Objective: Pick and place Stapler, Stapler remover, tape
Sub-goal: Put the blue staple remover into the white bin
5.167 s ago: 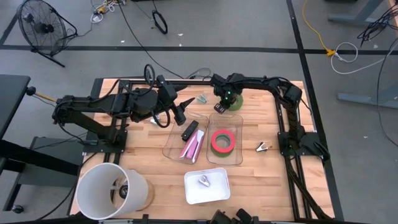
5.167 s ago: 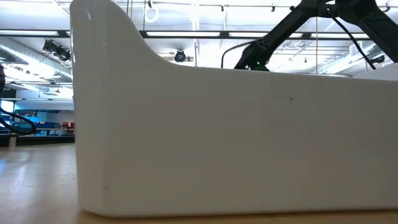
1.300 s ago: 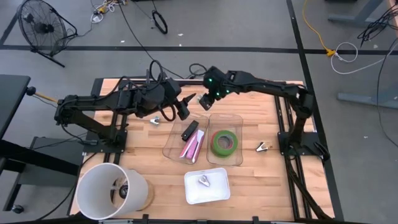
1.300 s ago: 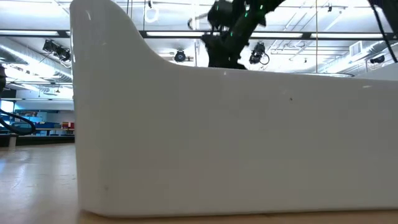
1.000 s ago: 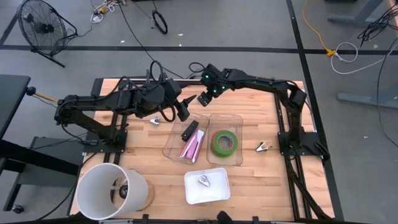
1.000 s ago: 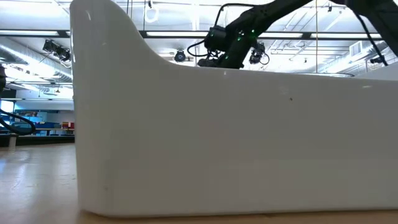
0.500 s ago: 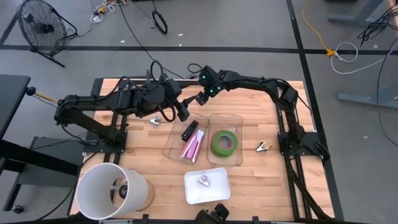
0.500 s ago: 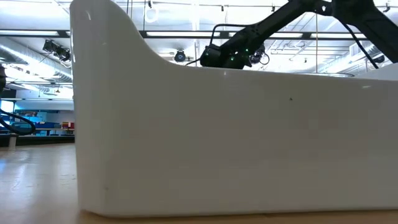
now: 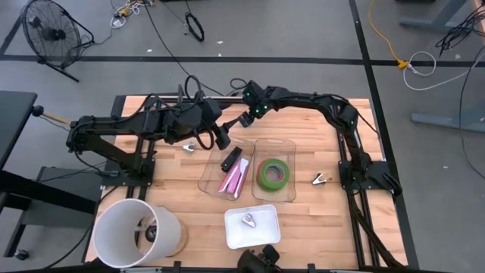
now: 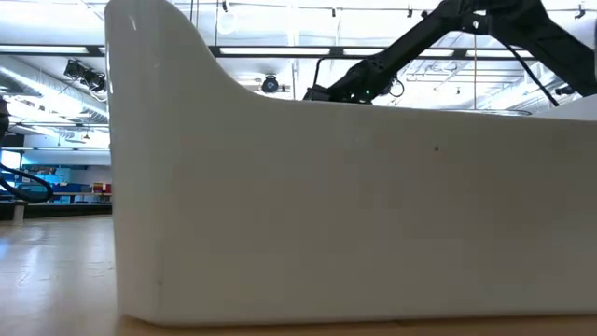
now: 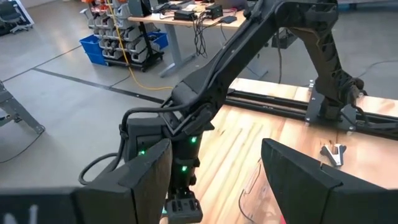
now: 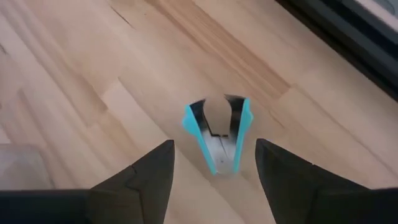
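Staple remover [image 12: 218, 134], blue with a metal middle, lies on the wooden table [image 9: 318, 220] toward 11 o'clock, just past the clear trays; in the right wrist view its two claw tips point away from the camera, long axis running straight between the fingers. Right gripper [image 12: 213, 180] hangs directly over it, dark fingers spread on either side, not touching. Lower and slightly nearer the left arm than half a second ago, arm more stretched out. Left gripper [image 11: 214, 186] hovers just beside, at about 10 o'clock, fingers apart and empty, unmoved. Green tape [image 9: 273, 174], a flat ring, sits in the right clear tray [image 9: 288, 193]; black stapler [image 9: 231, 158] and a pink one in the left tray. White dish [image 9: 254, 235] at 6 o'clock holds a small metal piece. White bucket [image 9: 121, 224] at 7 o'clock.
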`<action>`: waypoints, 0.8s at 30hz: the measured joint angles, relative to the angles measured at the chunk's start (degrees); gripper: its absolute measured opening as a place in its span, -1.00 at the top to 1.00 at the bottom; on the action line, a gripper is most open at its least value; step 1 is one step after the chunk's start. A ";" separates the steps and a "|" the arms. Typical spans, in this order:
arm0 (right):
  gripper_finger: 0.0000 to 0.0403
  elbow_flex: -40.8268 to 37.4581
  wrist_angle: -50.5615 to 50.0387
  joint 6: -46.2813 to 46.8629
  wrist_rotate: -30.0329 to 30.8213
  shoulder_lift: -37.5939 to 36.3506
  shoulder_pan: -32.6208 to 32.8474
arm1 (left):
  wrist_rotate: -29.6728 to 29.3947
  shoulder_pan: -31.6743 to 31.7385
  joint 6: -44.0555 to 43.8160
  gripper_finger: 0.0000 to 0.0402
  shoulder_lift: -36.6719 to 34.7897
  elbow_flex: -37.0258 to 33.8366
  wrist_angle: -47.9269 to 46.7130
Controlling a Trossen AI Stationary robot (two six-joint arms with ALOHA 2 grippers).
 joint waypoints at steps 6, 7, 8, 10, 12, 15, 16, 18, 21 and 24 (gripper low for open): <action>-0.11 -0.02 2.09 -0.03 1.22 1.37 -0.11 | -0.04 0.00 0.00 -0.26 0.00 0.00 -0.61; -0.11 -0.02 2.68 0.00 1.05 1.38 -0.13 | -0.04 -0.02 -0.02 -0.26 0.00 0.00 -0.65; -0.11 -0.02 3.32 0.03 1.01 1.38 -0.15 | -0.04 -0.01 -0.02 -0.26 0.00 0.00 -0.65; -0.11 -0.02 4.07 0.17 0.94 1.36 -0.13 | -0.06 0.00 -0.02 -0.26 0.00 0.00 -0.84; -0.09 -0.02 3.85 0.83 0.81 1.36 -0.14 | -0.07 0.00 -0.04 -0.26 0.00 0.00 -1.04; 0.03 -0.02 3.83 1.92 -1.45 1.49 -0.16 | -0.07 0.00 -0.22 -0.26 0.00 0.00 -1.00; 0.09 -0.02 3.69 2.19 -2.77 1.58 -0.17 | -0.07 0.00 -0.67 -0.26 0.00 0.00 -1.02; 0.23 -0.04 3.68 2.56 -3.88 1.67 -0.15 | -0.07 0.00 -1.05 -0.26 0.00 0.00 -1.02; 0.48 -0.04 4.32 1.08 -4.09 1.67 0.06 | -0.09 0.00 -1.07 -0.26 0.00 0.00 -1.02; 0.64 -0.04 4.28 -0.20 -4.02 1.67 0.28 | -0.09 0.00 -1.06 -0.26 0.00 0.00 -1.43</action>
